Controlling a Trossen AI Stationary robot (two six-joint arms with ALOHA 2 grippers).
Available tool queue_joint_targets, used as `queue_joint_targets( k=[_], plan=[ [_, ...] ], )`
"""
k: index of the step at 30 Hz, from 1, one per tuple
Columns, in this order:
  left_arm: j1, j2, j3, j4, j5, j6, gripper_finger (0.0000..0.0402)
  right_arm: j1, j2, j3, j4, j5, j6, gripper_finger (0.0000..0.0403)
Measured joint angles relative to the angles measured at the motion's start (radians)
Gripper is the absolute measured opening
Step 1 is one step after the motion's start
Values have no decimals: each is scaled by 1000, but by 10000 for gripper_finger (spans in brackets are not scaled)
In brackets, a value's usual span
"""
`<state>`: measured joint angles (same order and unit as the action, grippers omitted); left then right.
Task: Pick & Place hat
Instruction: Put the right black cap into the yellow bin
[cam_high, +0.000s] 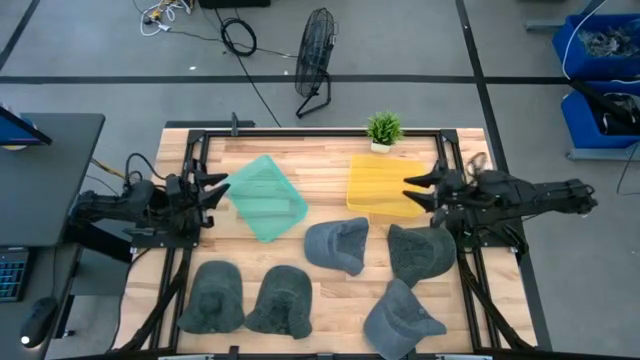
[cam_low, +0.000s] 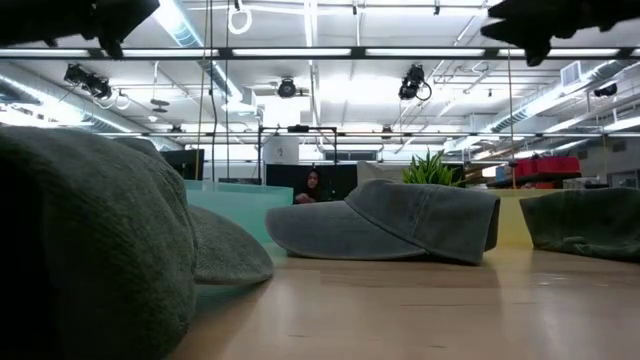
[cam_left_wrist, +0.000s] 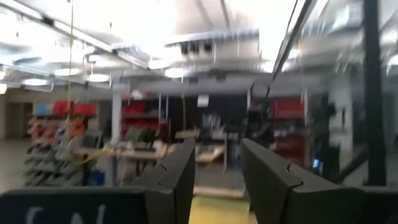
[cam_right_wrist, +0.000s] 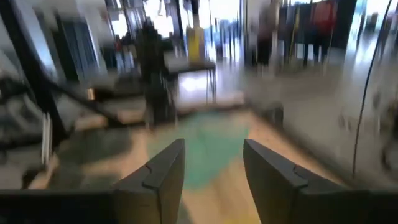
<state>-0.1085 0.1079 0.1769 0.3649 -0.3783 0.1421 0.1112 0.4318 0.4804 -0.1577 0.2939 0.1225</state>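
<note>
Currently listed, table (cam_high: 330, 170) contents and arm positions.

Left gripper (cam_high: 215, 190): at the table's left edge, fingers parted, holding nothing. Just ahead of its tips lies the teal tray (cam_high: 267, 197), tilted on the boards. Two caps sit well behind and below it toward the front edge: one (cam_high: 213, 297) nearer the left rail, the other (cam_high: 281, 300) just beside it.

Right gripper (cam_high: 420, 190): at the table's right edge, fingers parted, holding nothing; its tips hang over the right side of the yellow tray (cam_high: 380, 183). A small potted plant (cam_high: 383, 130) stands just beyond that tray, at the back edge.

Other caps, three: one cap (cam_high: 338, 245) near the table's middle, between the two grippers and forward of both; a second cap (cam_high: 421, 252) just beside the right gripper, toward the front; a third cap (cam_high: 400, 317) farther forward still, near the front edge.

None of the caps is touched by either gripper; both trays hold nothing.
</note>
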Motion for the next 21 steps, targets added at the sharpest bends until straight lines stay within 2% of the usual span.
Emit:
queue_joint_targets(
  k=[3,7,9,12,17,21],
  plan=[
    [0,112,120,-139,-40,2,131,2,192,131,-159,-51,88,163],
    [0,278,271,-320,-64,-3,131,22,410,330,-402,-110,125,162],
    [0,350,325,-355,-65,-21,131,27,504,418,-577,-111,182,162],
    [0,438,368,-360,-65,-25,131,35,622,514,-834,-124,365,162],
    [0,529,388,-359,-91,-25,130,50,747,521,-1104,-266,678,162],
    [0,569,388,-360,-127,-18,130,55,808,463,-1155,-290,741,162]
  ],
)
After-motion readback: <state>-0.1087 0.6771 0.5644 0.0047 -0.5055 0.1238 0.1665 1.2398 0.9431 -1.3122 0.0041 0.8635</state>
